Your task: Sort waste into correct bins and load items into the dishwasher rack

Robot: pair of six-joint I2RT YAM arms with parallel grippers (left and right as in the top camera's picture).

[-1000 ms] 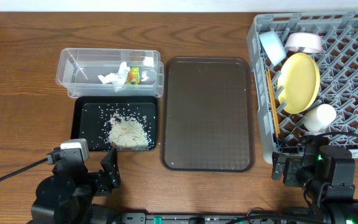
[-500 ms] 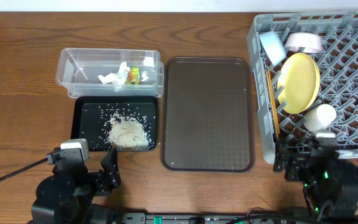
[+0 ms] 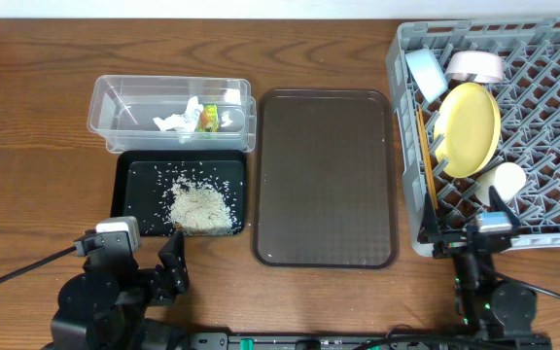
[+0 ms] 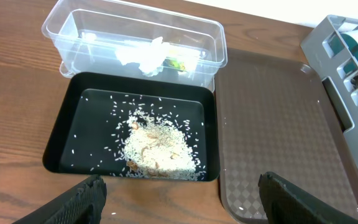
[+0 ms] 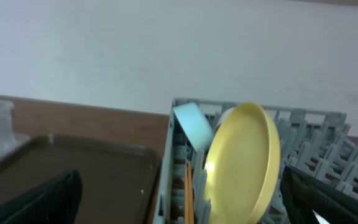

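Note:
The grey dishwasher rack (image 3: 552, 117) at the right holds the yellow plate (image 3: 467, 128), blue bowl (image 3: 424, 73), white bowl (image 3: 474, 66), pale cup (image 3: 502, 183) and chopsticks (image 3: 424, 156). The clear tub (image 3: 105, 97) holds the white tissue (image 3: 175, 122) and the green-and-orange wrapper (image 3: 208, 119). The black tray (image 3: 129, 194) holds the rice (image 3: 200, 206). My left gripper (image 4: 179, 190) is open and empty just in front of the black tray. My right gripper (image 5: 182, 199) is open and empty, facing the plate (image 5: 241, 162) and chopsticks (image 5: 188, 193) from the rack's front.
The brown serving tray (image 3: 325, 175) lies between the bins and the rack, with a stray rice grain or two on it. Both arm bases sit at the table's front edge. A pale wall stands behind the table.
My right arm has risen a little and turned its wrist upward. The left arm and all objects have stayed still.

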